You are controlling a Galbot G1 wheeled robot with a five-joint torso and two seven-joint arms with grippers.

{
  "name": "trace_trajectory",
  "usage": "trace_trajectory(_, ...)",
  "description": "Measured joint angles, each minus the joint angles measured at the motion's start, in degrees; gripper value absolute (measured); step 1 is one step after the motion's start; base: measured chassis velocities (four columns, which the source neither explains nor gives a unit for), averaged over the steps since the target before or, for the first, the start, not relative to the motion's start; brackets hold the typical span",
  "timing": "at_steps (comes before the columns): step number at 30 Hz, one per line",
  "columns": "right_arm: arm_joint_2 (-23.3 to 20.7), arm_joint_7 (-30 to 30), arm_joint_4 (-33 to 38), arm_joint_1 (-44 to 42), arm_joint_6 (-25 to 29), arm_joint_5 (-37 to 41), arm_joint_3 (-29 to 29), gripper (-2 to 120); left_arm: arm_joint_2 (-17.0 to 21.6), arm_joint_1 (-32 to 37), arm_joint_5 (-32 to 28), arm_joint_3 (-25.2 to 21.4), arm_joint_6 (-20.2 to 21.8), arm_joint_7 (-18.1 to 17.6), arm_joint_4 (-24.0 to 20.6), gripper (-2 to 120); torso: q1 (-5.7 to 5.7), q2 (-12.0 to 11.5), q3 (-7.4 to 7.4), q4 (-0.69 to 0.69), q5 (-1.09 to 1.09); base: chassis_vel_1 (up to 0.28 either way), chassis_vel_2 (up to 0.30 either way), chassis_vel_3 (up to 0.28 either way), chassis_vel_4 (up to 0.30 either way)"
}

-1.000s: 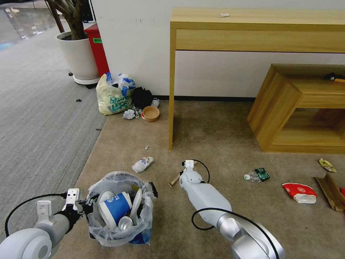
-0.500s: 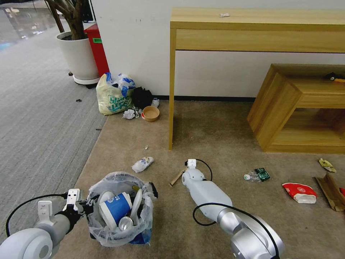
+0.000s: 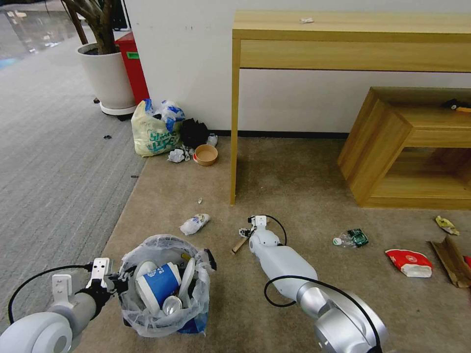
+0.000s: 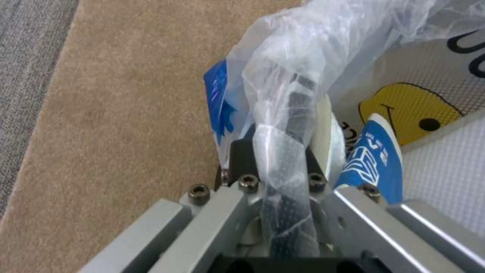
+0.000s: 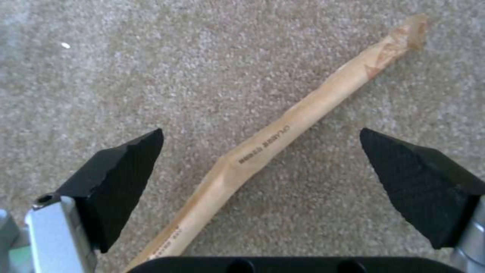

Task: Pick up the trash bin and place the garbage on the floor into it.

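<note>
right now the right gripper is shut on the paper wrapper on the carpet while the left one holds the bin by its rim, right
Not quite. The right gripper is open, not shut: the right wrist view shows its fingers spread apart on either side of the paper wrapper, which lies untouched on the floor. The rest holds: the left gripper is clamped on the rim of the trash bin.

We see a plain white wall [image 3: 294, 105]. A tall light wooden table [image 3: 351, 37] stands against it, with a low wooden shelf [image 3: 409, 147] beside. Grey ribbed carpet [image 3: 44, 162] lies beside the soft tan carpet [image 3: 294, 181].
</note>
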Motion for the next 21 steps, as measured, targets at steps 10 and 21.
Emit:
trace_trajectory(10,0.0,-7.0,-0.4,-0.7,2.6,0.3,-0.2,100,-0.3,0.2,0.2,0.1,0.0,-0.1,-0.3,0,0.00,0.0,0.00,0.00,0.00,0.000,0.000,0.000,0.000)
trace_trajectory(21,0.0,-6.2,0.3,-1.8,0.9,0.8,-1.2,100,-0.3,0.1,0.3,0.0,0.0,-0.1,-0.3,0,0.00,0.0,0.00,0.00,0.00,0.000,0.000,0.000,0.000)
